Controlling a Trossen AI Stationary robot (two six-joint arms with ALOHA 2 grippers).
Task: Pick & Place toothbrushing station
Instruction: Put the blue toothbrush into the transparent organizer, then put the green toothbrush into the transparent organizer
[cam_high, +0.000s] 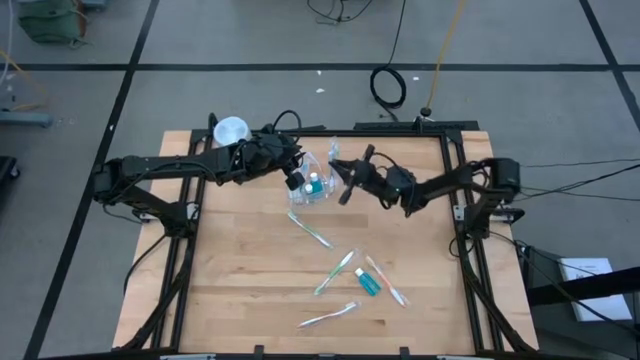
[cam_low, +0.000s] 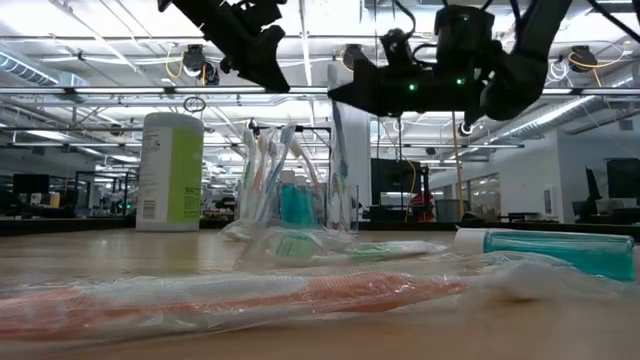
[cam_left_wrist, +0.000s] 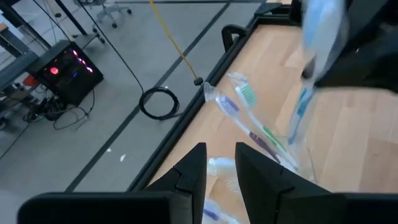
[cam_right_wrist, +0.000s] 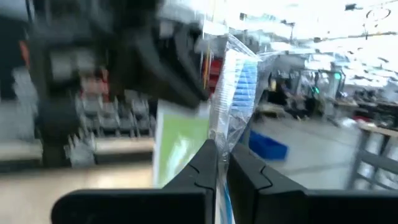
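My right end effector (cam_high: 345, 186) is clamped on a wrapped blue toothbrush (cam_right_wrist: 239, 84), hanging just beside the clear holder (cam_high: 312, 187). My left end effector (cam_high: 293, 180) hovers over the holder's other side, fingers apart, seemingly empty. Loose toothbrushes (cam_high: 335, 272) lie on the open surface (cam_high: 240, 270) nearer me, well inside its edges.

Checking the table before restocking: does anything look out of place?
Yes. Several wrapped toothbrushes and a blue tube lie scattered flat on the table, away from the clear holder where the other brushes stand.
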